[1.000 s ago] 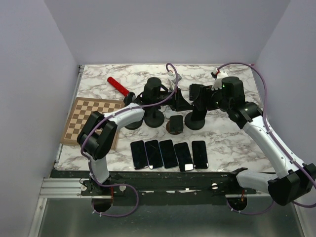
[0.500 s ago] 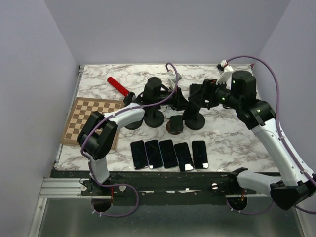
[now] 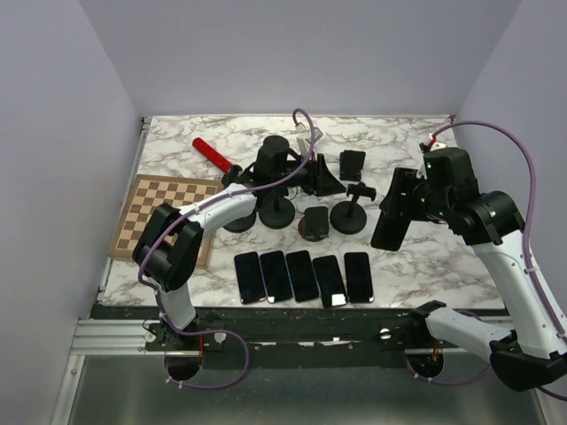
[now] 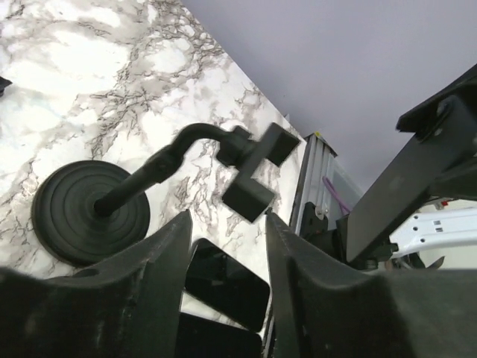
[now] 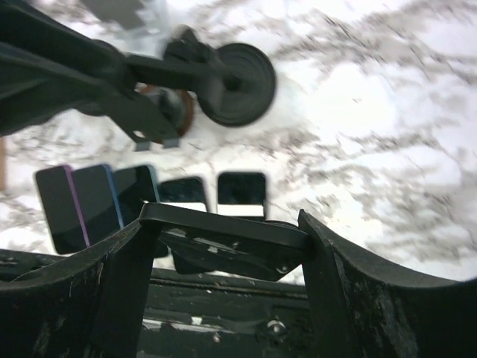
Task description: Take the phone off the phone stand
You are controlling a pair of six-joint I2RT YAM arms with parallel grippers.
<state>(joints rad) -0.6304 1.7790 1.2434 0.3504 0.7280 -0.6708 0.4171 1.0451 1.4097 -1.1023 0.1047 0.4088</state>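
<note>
Right gripper (image 5: 227, 233) pinches the phone (image 3: 388, 220) across its width, holding it in the air just right of the phone stand (image 3: 348, 215) and apart from its clamp. Its long axis runs steeply, upper end by the wrist, lower end angled toward the near edge. Left gripper (image 4: 226, 224) is spread, holding nothing, near the stand. Below lies a white marble table (image 3: 425, 257) between lavender walls (image 3: 292, 53). Five phones (image 3: 301, 276) lie in a row at the front; other black stands (image 3: 276, 214), a chessboard (image 3: 155, 212) and a red cylinder (image 3: 211, 153) sit to the left.
</note>
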